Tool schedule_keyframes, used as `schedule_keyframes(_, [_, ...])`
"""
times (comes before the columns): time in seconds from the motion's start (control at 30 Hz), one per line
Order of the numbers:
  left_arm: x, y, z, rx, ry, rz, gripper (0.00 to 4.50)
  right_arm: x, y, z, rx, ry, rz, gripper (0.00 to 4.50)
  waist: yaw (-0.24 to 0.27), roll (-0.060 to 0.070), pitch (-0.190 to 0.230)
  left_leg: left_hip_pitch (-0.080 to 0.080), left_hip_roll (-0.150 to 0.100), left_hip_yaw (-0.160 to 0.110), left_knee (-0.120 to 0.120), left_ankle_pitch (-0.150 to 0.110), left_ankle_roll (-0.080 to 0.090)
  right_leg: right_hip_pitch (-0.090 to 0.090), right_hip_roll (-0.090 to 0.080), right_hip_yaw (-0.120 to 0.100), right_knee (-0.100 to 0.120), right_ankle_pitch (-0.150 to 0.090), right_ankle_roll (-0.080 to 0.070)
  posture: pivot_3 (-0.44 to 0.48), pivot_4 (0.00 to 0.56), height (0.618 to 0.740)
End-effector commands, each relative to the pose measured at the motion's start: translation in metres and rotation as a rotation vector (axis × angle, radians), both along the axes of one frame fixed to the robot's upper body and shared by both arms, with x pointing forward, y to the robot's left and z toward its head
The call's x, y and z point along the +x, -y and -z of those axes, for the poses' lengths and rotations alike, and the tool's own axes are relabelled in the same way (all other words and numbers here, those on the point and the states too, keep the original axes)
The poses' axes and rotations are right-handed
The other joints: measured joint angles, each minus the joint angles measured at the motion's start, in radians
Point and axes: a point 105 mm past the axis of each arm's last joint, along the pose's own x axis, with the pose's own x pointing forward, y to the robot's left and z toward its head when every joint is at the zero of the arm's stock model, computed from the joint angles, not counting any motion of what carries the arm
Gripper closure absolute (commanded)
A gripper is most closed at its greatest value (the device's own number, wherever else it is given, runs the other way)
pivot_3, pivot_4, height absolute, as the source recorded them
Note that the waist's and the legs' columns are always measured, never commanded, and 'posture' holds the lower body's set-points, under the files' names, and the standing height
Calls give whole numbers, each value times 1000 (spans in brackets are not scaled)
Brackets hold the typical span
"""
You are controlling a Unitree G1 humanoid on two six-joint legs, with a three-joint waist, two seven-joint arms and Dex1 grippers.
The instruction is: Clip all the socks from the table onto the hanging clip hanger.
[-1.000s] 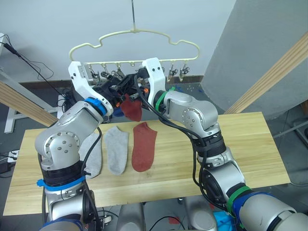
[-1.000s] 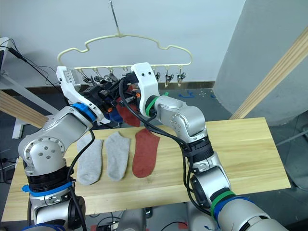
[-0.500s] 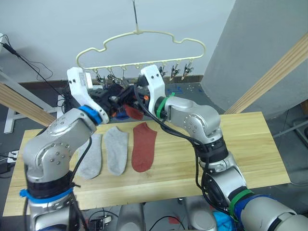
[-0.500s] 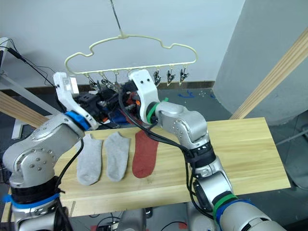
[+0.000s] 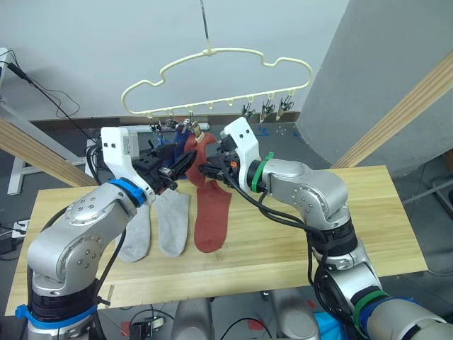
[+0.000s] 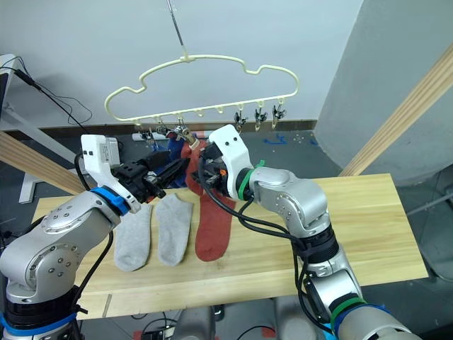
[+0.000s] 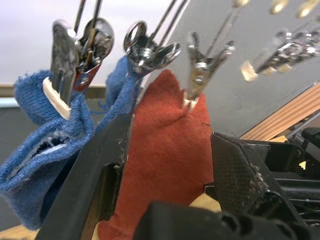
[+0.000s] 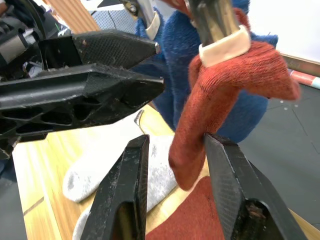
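While clipped, red sock sits btwn right fingers.

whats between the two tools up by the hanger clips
The clipped rust red sock hangs between the left tool and the right tool; behind it hang the blue socks. The left wrist view shows this best.

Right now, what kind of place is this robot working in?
Probably a robot test lab, not a home: a bare wood table with socks, a clip hanger hung from above, and loose cables along the wall.
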Motion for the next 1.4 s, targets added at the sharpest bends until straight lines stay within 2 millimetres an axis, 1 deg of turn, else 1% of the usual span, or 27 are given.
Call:
schedule_keyframes(0.03, [-7, -1, -12, 31, 94, -7, 1708, -12, 7, -4, 11, 34, -33, 2760, 3, 0, 0, 0, 0, 0, 0, 0, 0, 0, 0, 0, 0, 0, 0, -137, 323, 740])
schedule_keyframes(0.13, [-12, -2, -11, 37, 108, 2, 1708, -18, 23, -3, 13, 48, -38, 2760, 7, 0, 0, 0, 0, 0, 0, 0, 0, 0, -1, 1, 0, 0, 0, -135, 316, 740])
schedule_keyframes(0.23, [-17, -4, -11, 50, 130, 12, 1708, -32, 44, -2, 12, 94, -78, 2760, 14, 0, 0, 0, 0, 0, 0, 0, 0, 0, -1, 0, -1, 0, 0, -133, 310, 740])
schedule_keyframes(0.37, [-20, -4, -10, 61, 141, 25, 1708, -42, 60, -2, 15, 110, -102, 2760, 16, -1, -1, 0, -1, 1, 0, 0, 0, 1, 0, 0, 0, 0, 0, -133, 300, 740])
schedule_keyframes(0.5, [-26, -2, -11, 83, 175, 47, 1708, -54, 94, -14, 44, 133, -105, 2760, 17, -1, -2, 0, -1, 1, 1, 0, 0, 1, 1, -1, 0, 0, 0, -138, 293, 740])
schedule_keyframes(0.53, [-26, -1, -10, 84, 179, 49, 1708, -55, 98, -17, 48, 141, -105, 2760, 18, -1, -2, 0, -1, 1, 1, 0, 0, 2, 1, -1, 0, 0, 0, -146, 290, 740])
schedule_keyframes(0.6, [-27, 3, -10, 93, 200, 57, 1708, -59, 105, -28, 77, 179, -101, 2760, 17, -2, -3, 0, -1, 1, 2, 0, 0, 2, 1, -1, 0, 0, 0, -155, 288, 740])
schedule_keyframes(0.67, [-29, 6, -10, 89, 219, 56, 1708, -60, 107, -41, 116, 223, -91, 2760, 14, -2, -4, 0, -1, 2, 2, 0, 0, 2, 1, 0, 0, 0, 0, -158, 288, 740])
schedule_keyframes(0.73, [-29, 8, -8, 87, 233, 55, 1708, -61, 107, -47, 136, 242, -85, 2760, 13, -2, -4, 0, -1, 2, 2, 0, 0, 2, 1, -1, 0, 0, -1, -164, 288, 740])
schedule_keyframes(0.87, [-33, 16, -4, 72, 250, 85, 1708, -64, 108, -53, 142, 257, -72, 2760, 14, -2, -6, 0, -1, 1, 2, 0, 0, 2, 1, -1, 1, 1, -1, -172, 290, 740])
schedule_keyframes(0.97, [-40, 18, -1, 53, 223, 155, 1708, -62, 108, -52, 120, 261, -36, 2760, 14, -2, -7, 0, -1, 2, 2, 0, 0, 2, 1, 0, 1, 1, -1, -171, 292, 740])
schedule_keyframes(1.07, [-46, 8, -16, 69, 219, 242, 1708, -54, 100, -52, 130, 260, 43, 2760, 12, -4, -8, 0, -1, 1, 3, 0, 0, 2, 1, -1, 1, 1, -1, -165, 287, 740])
schedule_keyframes(1.17, [-55, 4, -28, 104, 173, 358, 1708, -52, 93, -50, 150, 245, 94, 2760, 12, -2, -11, 1, 0, 0, 3, 1, 0, 2, 3, -2, 2, 1, -2, -155, 276, 740])
schedule_keyframes(1.3, [-61, 3, -36, 117, 141, 421, 1708, -49, 92, -50, 165, 237, 133, 2760, 13, -1, -22, 0, 0, 1, 3, 1, -1, 2, 2, -1, 1, 1, -2, -152, 272, 740])
schedule_keyframes(1.4, [-64, 1, -56, 142, 131, 507, 1708, -40, 90, -47, 157, 220, 217, 2760, 14, -5, -26, 0, -1, 1, 3, 1, -1, 2, 2, -1, 1, 1, -2, -155, 260, 740])
